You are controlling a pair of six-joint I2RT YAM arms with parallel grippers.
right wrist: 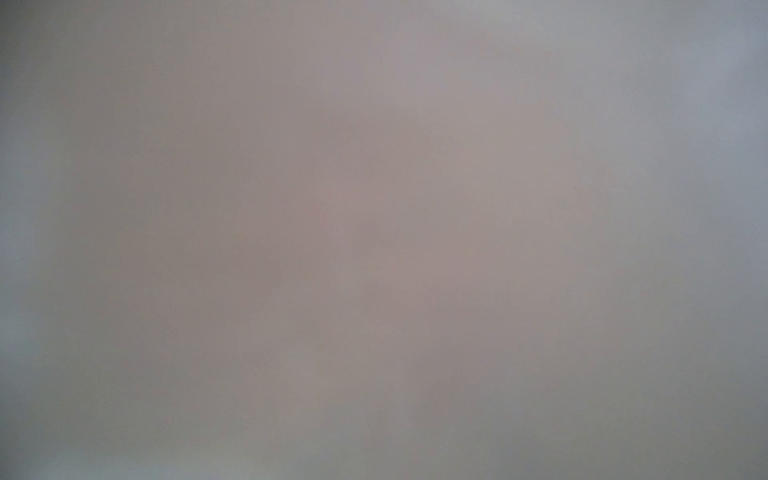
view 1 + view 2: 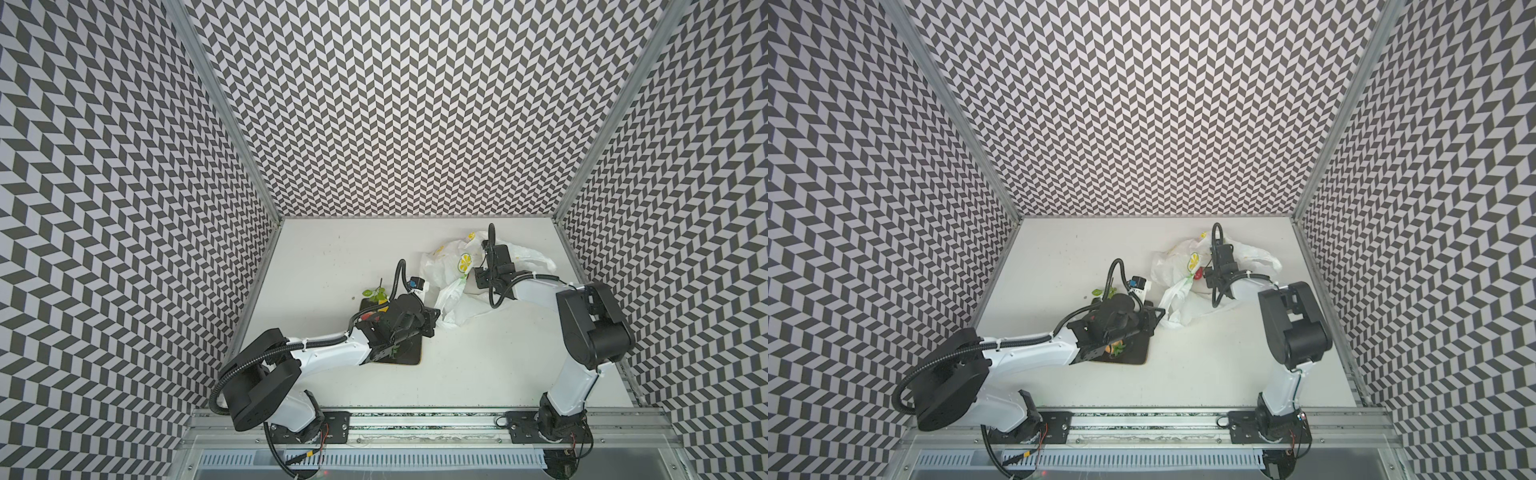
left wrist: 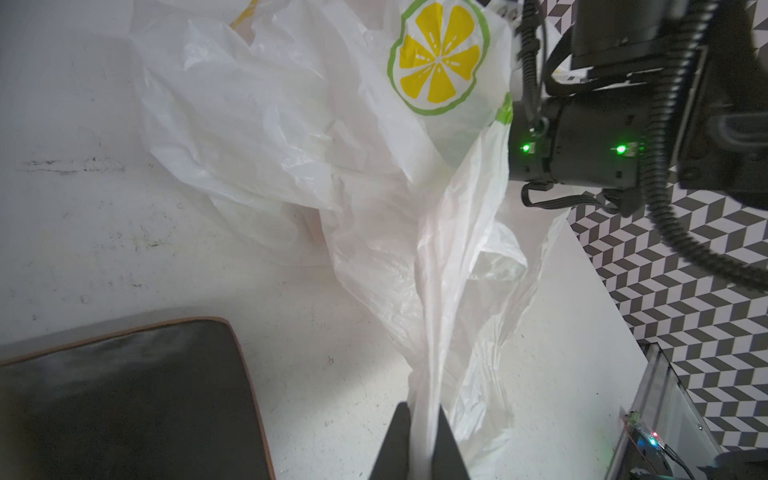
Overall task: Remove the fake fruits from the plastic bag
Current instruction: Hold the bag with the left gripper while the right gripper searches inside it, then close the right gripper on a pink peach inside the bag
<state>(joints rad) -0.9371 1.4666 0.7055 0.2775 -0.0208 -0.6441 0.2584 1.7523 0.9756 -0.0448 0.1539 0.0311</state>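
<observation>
While left pincer (image 3: 422, 411) clamps one plastic bag (image 3: 270, 137), right pincer (image 2: 478, 279) grip unclear, one plate (image 3: 124, 395).

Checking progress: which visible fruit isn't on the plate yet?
The red fruit, up against the plastic bag and well away from the dark plate; the orange fruit already lies on that plate.

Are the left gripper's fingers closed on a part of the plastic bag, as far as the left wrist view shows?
Yes, the left gripper has its fingers pinched shut on a twisted strip of the plastic bag.
</observation>
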